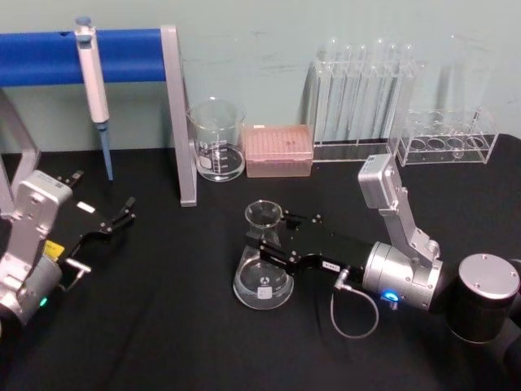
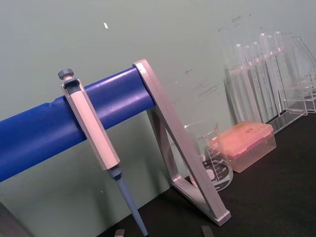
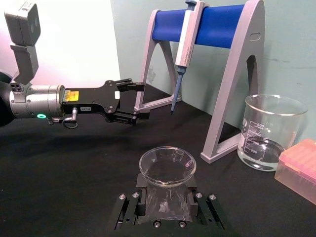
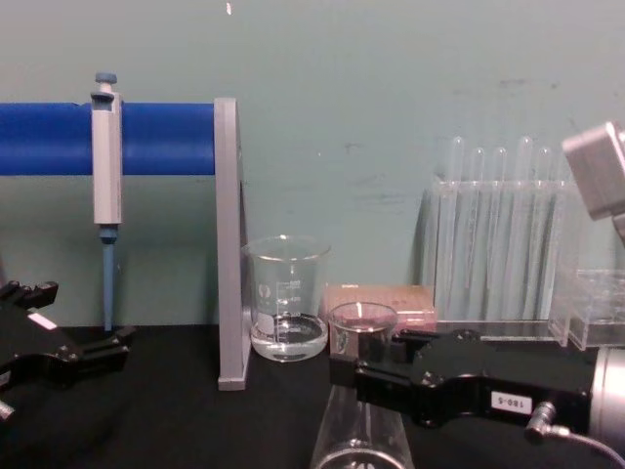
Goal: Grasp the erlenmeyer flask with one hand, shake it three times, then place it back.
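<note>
Right gripper (image 1: 265,242) clamped the neck of the erlenmeyer flask (image 1: 262,285), mid-table over the black tabletop (image 1: 163,326); whether its base touched, I could not tell. Open room lay in front and leftward, the left gripper (image 1: 114,222) well apart, fingers spread. Beaker (image 1: 217,140) with printed graduations, pink box (image 1: 278,150) and blue stand (image 1: 122,55) lined the rear edge by a pale green wall (image 1: 260,49). 1 white gripper label (image 4: 510,402) was unreadable

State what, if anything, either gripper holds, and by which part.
The right gripper holds the erlenmeyer flask by its neck, just below the rim. The left gripper is open and holds nothing.
</note>
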Robot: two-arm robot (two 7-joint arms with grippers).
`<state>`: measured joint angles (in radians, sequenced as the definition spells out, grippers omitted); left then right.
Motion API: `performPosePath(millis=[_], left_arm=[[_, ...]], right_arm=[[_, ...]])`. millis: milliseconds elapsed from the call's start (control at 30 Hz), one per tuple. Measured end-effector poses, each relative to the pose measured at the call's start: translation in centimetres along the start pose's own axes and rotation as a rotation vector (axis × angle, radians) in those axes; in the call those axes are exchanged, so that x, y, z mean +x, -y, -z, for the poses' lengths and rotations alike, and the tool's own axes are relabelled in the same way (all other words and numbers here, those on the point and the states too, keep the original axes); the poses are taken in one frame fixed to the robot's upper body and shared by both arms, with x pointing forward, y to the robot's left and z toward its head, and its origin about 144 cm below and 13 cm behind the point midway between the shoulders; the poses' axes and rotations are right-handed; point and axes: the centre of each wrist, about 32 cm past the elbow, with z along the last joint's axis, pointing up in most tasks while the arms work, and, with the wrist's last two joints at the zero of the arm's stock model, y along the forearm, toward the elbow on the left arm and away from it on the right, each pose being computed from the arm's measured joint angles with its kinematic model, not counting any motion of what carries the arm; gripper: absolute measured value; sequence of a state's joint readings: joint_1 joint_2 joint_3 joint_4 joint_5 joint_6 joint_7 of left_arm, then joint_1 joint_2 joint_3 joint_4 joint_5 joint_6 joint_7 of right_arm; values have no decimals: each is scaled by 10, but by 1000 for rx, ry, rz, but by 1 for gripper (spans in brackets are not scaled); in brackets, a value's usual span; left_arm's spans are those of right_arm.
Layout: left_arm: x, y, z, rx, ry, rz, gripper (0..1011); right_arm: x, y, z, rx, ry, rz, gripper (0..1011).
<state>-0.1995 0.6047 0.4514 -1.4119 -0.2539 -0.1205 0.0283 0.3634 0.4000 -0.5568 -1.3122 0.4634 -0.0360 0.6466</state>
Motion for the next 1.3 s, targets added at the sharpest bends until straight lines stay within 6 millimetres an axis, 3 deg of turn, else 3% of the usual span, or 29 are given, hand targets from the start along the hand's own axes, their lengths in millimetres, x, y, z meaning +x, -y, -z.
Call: performPosePath(millis=[500,967,1100,1300], left_arm=[[0,0,0,0,0,0,1001],[0,0,0,0,0,0,1001],[0,0,0,0,0,0,1001],[0,0,0,0,0,0,1001]], right_arm=[[0,0,1,-1,-1,1,476],[0,0,1,-4,-1,2,918],[0,0,1,-3,0,2,1002],[0,0,1,-3,0,1,1000]])
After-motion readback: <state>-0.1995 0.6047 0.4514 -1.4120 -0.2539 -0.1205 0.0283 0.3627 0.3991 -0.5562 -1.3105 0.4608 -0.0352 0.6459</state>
